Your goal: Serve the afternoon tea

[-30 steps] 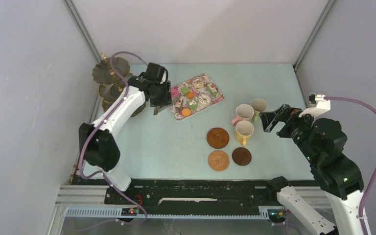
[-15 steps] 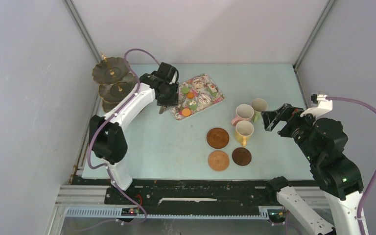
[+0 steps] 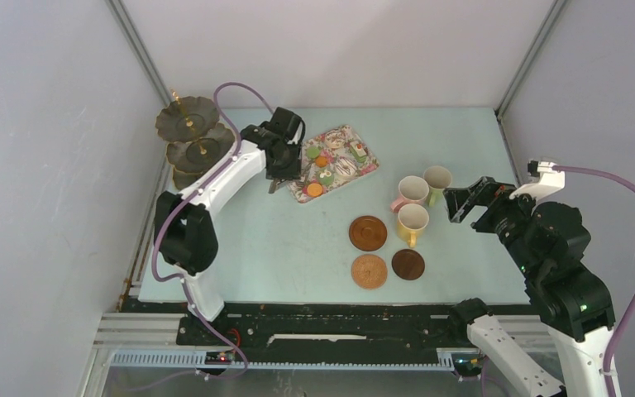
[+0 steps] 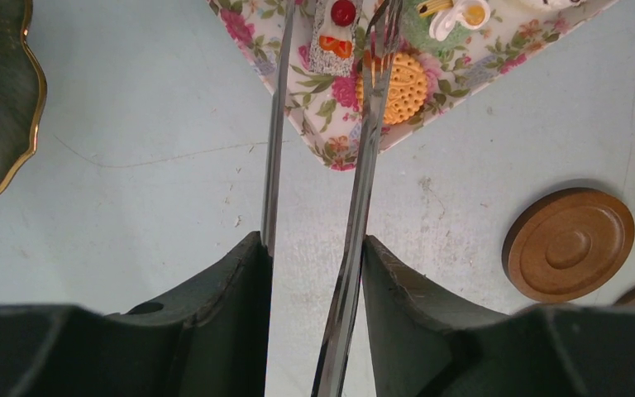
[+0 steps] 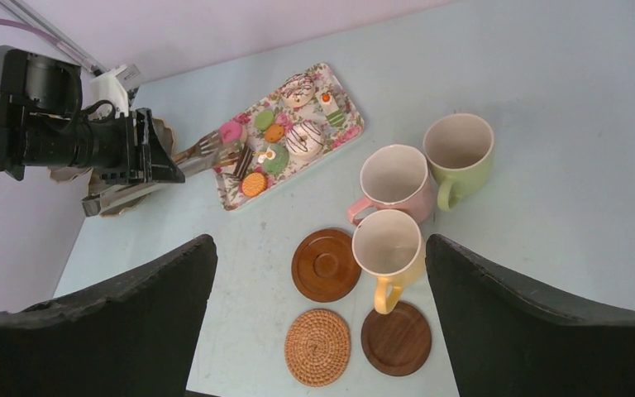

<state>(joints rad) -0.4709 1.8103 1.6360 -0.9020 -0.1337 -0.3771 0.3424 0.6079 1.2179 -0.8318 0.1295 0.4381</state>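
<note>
My left gripper is shut on the long metal tongs. The tong tips reach over the flowered tray, either side of a small cherry-topped cake, next to an orange biscuit. More toy cakes lie on that tray. The dark three-tier stand is at the far left. Pink, green and yellow mugs cluster at the right. In front of them lie a brown, a woven and a dark coaster. My right gripper hangs open beside the mugs, holding nothing.
The yellow mug's handle overhangs the dark coaster. The tongs' handle end sticks out behind my left gripper towards the stand. Grey walls close in the table on the left, back and right.
My left arm edged right by the tray's near corner, carrying the tongs, and their tips now straddle the cherry cake. The right arm has not moved.
</note>
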